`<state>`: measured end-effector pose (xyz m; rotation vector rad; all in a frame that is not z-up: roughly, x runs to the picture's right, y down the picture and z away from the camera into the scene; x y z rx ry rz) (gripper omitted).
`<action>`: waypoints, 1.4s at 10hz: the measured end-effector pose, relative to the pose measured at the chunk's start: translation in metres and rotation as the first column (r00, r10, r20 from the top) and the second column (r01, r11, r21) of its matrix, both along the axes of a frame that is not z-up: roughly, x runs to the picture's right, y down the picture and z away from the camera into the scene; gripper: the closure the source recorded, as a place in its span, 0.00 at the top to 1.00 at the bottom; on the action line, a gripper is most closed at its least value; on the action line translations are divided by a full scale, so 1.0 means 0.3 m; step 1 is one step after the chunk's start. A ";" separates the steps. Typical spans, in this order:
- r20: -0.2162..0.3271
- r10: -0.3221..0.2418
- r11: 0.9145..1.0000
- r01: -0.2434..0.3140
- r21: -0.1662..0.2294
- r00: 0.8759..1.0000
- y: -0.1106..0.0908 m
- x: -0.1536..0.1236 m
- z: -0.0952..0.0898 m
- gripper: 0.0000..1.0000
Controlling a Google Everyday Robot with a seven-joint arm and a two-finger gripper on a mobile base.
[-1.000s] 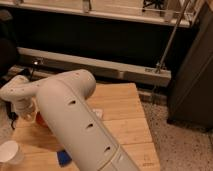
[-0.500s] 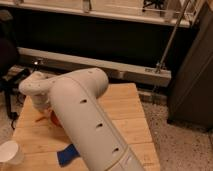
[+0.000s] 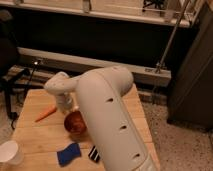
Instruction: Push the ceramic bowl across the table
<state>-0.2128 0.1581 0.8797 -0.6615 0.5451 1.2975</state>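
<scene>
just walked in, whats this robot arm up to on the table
The robot's big white arm reaches over the wooden table, its gripper down right behind the ceramic bowl, holding it by the rim. A carrot lies left of the bowl, a white cup stands at the near left corner, and a blue sponge lies near the front edge.
</scene>
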 end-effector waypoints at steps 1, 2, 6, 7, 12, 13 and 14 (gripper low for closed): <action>-0.009 0.021 1.000 -0.021 -0.014 1.000 0.021 0.040 -0.017 0.00; -0.010 0.041 0.999 -0.041 -0.029 0.999 0.055 0.083 -0.052 0.00; -0.003 -0.005 0.998 0.005 -0.062 1.000 0.194 0.192 -0.189 0.00; -0.004 -0.018 0.997 0.018 -0.070 1.000 0.222 0.206 -0.211 0.00; 0.005 -0.085 0.991 0.085 -0.104 0.996 0.382 0.235 -0.312 0.00; 0.004 -0.091 0.990 0.091 -0.108 0.996 0.408 0.253 -0.330 0.00; 0.007 -0.090 0.990 0.090 -0.110 0.996 0.425 0.266 -0.345 0.00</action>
